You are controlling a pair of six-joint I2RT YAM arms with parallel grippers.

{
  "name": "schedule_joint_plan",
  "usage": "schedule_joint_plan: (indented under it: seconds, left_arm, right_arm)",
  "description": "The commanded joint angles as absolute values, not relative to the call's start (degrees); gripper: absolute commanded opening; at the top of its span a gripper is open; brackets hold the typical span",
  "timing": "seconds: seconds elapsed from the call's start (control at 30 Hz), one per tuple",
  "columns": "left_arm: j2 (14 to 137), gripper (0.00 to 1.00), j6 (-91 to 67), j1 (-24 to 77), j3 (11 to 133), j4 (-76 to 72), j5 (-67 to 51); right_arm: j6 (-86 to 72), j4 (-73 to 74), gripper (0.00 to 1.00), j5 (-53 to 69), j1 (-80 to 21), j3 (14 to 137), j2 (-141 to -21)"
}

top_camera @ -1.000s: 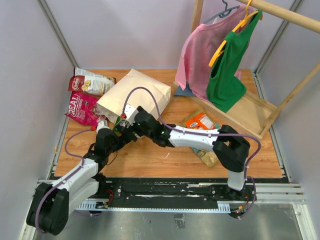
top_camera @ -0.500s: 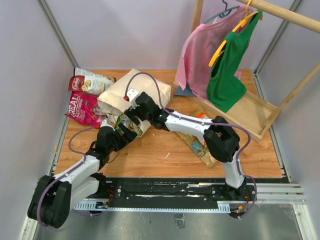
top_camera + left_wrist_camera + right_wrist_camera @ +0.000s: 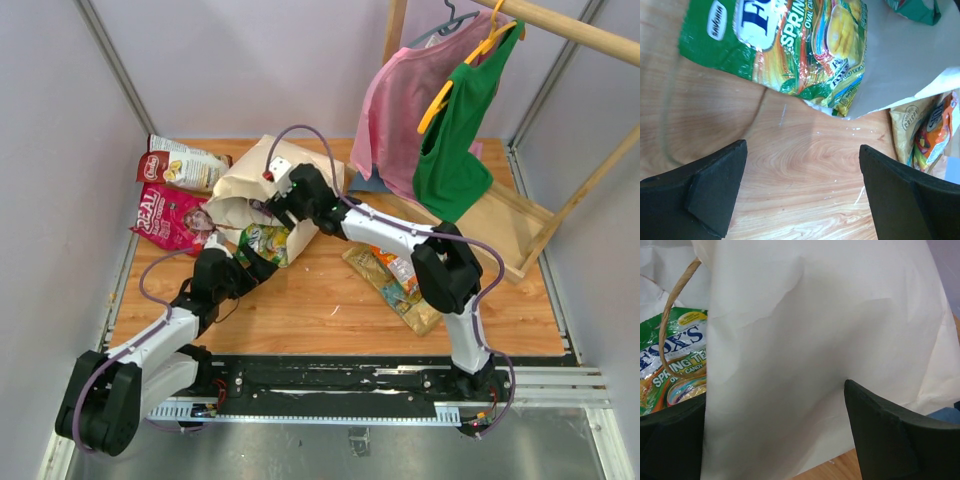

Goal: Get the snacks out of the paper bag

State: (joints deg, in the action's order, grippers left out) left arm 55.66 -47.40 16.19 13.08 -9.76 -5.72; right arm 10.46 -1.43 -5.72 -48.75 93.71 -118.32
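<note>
The paper bag lies on its side at the back left of the table, its mouth facing the front. Just outside that mouth lies a green snack packet, seen close up in the left wrist view. My left gripper hovers open over bare wood just short of this packet, nothing between its fingers. My right gripper is open at the bag's mouth; the bag's pale wall fills the gap between its wide jaws, with a loop handle to the left. More snacks lie out: red-white, magenta, orange and tan.
A wooden clothes rack stands at the back right with a pink shirt and a green shirt hanging over the table. Walls close in the left, back and right sides. The right arm stretches across the middle of the table.
My right gripper has pulled back from the front of the bag's mouth toward the bag. The green packet now lies exposed on the wood. The left gripper has shifted slightly toward it.
</note>
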Motion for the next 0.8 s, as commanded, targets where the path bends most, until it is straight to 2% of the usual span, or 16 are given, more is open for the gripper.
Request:
schedule_joint_plan:
  seconds: [0.0, 0.23, 0.47, 0.77]
  left_arm:
    - [55.90, 0.96, -45.46, 15.84, 16.19, -10.89, -7.06]
    - [63.28, 0.84, -43.84, 15.82, 18.89, -18.32, -5.40]
    - [72.12, 0.66, -45.10, 15.86, 22.54, -24.98, -10.09]
    - [75.03, 0.55, -44.25, 15.90, 25.07, -24.77, -7.06]
  right_arm:
    - [13.73, -1.49, 0.88, -2.37, -42.67, 94.96, -118.61]
    - [13.67, -0.91, 0.88, 0.97, -38.79, 94.13, -117.56]
    - [13.08, 0.01, 0.88, 2.42, -37.03, 94.37, -116.75]
    - [11.52, -1.31, 0.88, 3.86, -36.82, 91.75, -114.60]
